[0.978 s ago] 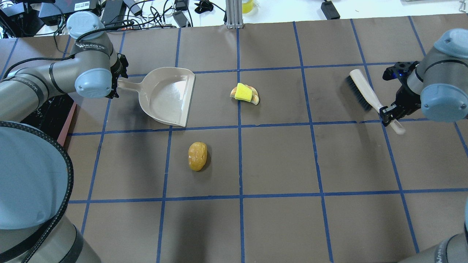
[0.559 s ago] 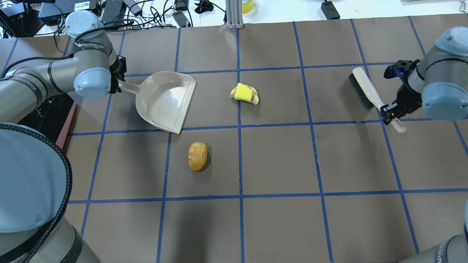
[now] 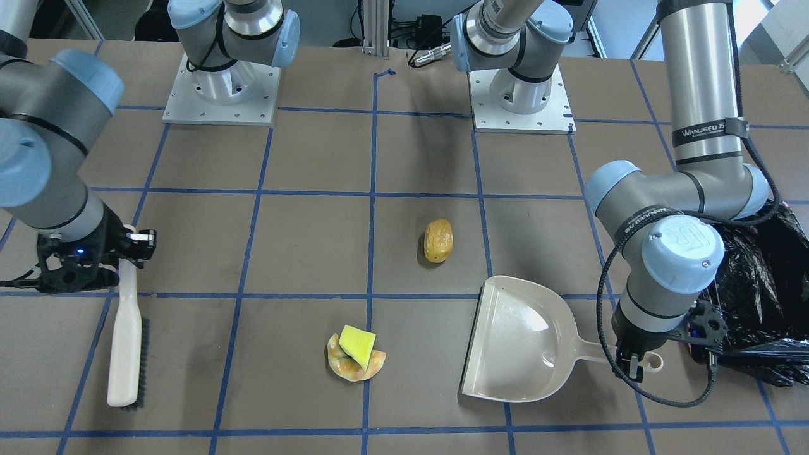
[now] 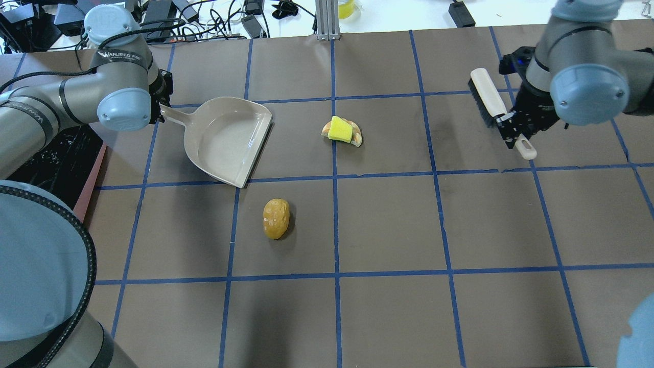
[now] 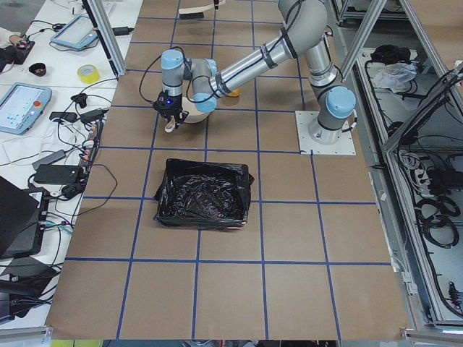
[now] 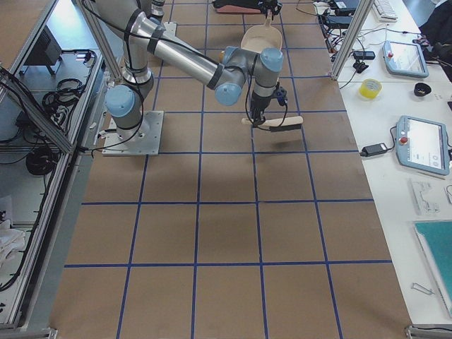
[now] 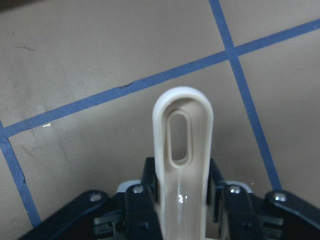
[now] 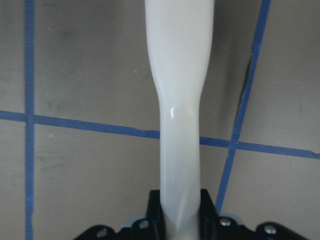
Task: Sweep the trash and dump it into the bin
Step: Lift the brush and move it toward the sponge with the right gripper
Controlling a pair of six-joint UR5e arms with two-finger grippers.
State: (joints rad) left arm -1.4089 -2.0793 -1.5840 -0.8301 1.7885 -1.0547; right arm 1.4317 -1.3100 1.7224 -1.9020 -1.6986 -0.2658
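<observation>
Across a blue-gridded brown table (image 4: pixel 388 225), the left claw (image 3: pixel 634 365) grips the beige dustpan (image 4: pixel 225 140) by its handle, the right claw (image 4: pixel 511 130) clamps a brush (image 4: pixel 485 97), while roll (image 4: pixel 276 219), croissant (image 4: pixel 356 137) and sponge (image 4: pixel 340 129) lie between.

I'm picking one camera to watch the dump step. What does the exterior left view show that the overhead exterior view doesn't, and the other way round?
Only exterior left: the whole bin, with its open top and black liner. The overhead view catches just a corner of it at its left edge.
Only overhead: the sponge lying on the pastry, and the right gripper shut on the brush.
Both: the left gripper holding the dustpan by its handle.
</observation>
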